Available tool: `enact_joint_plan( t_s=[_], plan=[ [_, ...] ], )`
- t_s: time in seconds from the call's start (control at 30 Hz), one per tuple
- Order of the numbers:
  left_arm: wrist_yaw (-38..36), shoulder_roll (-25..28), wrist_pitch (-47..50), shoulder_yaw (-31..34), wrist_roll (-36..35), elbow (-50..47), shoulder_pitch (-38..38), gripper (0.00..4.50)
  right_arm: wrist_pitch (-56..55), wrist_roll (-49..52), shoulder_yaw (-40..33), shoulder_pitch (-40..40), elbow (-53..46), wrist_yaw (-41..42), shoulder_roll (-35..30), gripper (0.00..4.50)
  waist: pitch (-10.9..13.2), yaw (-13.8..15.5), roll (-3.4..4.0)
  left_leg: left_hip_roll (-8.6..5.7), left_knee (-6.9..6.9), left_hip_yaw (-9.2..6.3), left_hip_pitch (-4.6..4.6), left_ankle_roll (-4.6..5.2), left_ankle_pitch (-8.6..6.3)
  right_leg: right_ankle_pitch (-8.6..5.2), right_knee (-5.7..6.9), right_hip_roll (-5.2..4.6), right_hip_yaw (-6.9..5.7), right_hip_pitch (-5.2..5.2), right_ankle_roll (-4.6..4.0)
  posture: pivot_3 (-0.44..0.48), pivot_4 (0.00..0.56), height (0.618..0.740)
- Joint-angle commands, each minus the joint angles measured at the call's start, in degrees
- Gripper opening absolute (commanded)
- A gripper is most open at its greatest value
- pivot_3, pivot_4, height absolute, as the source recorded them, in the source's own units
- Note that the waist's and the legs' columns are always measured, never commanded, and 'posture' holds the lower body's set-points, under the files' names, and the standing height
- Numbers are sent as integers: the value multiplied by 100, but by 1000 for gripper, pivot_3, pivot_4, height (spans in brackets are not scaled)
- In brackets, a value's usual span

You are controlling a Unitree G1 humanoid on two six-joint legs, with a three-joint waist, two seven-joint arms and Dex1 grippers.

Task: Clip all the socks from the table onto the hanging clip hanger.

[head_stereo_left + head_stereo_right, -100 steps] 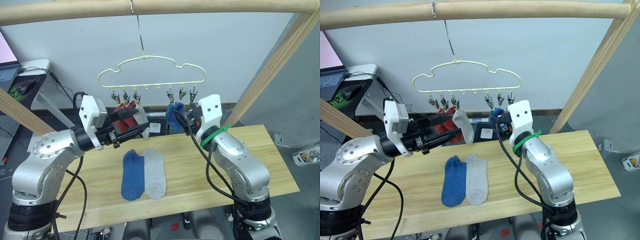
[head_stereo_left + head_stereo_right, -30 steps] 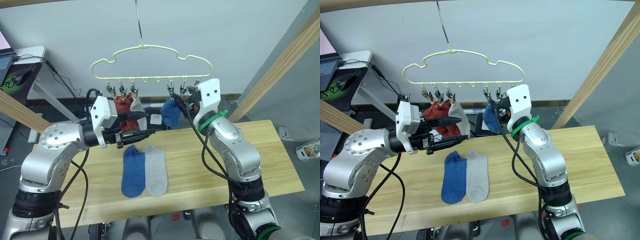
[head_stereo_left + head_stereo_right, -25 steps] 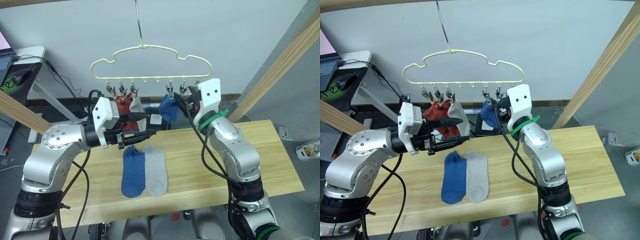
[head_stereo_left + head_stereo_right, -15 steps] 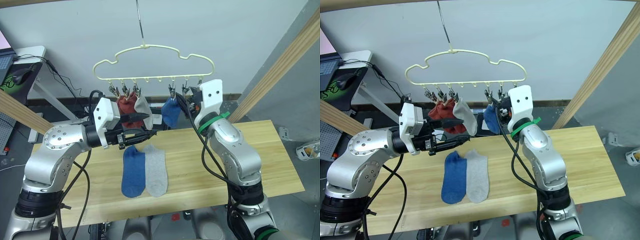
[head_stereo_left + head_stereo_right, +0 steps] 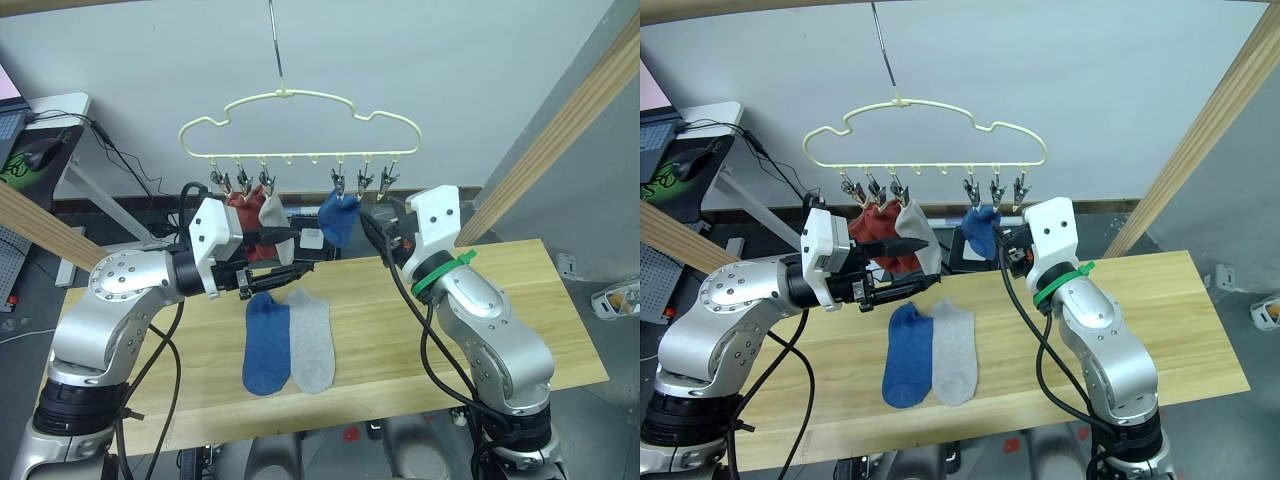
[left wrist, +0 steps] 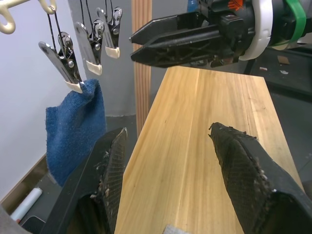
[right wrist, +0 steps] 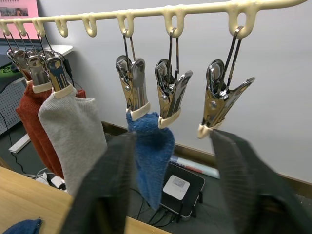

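The pale yellow clip hanger (image 5: pixel 290 108) hangs from a hook above the table (image 5: pixel 520 300). Two rust red socks (image 5: pixel 240 212) and a grey sock (image 5: pixel 271 214) hang from its left clips. A blue sock (image 5: pixel 337 217) hangs from a clip right of the middle (image 7: pixel 134 92). Two clips at the right end (image 7: pixel 217 100) are bare. A blue sock (image 5: pixel 266 342) and a grey sock (image 5: pixel 310 340) lie flat side by side on the table. My right gripper (image 5: pixel 370 228) is open and empty just right of the hanging blue sock. My left gripper (image 5: pixel 298 250) is open and empty below the hanging grey sock.
Slanted square-edged wooden beams stand at the right (image 5: pixel 560 130) and the left (image 5: pixel 40 225). A desk with a mouse (image 5: pixel 40 150) is at the back left. A black box with a white label (image 7: pixel 178 187) lies on the floor behind the table.
My right gripper has let go of the blue sock and drawn back to the right and down; the sock now hangs from its clip. The hanger swung slightly. My left arm moved down a little.
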Motion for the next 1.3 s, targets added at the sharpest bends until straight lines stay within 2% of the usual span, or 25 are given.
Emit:
enact_joint_plan(
  t_s=[0.03, 1.3],
  plan=[
    [19, -28, -121, 48, 24, -53, -25, 2950, -48, 63, -90, -155, -186, -49, 99, 1646, 0, 0, 0, 0, 0, 0, 0, 0, 0, 0, 0, 0, 0, 0, 0, -156, 295, 740],
    [10, -8, -144, 25, 100, 1, -127, 2950, -993, -306, -69, -1292, 1596, -458, 932, 1646, -3, 0, -3, 0, 3, -3, -1, 0, 0, 15, 10, -7, -6, 0, -25, -134, 281, 740]
  ],
)
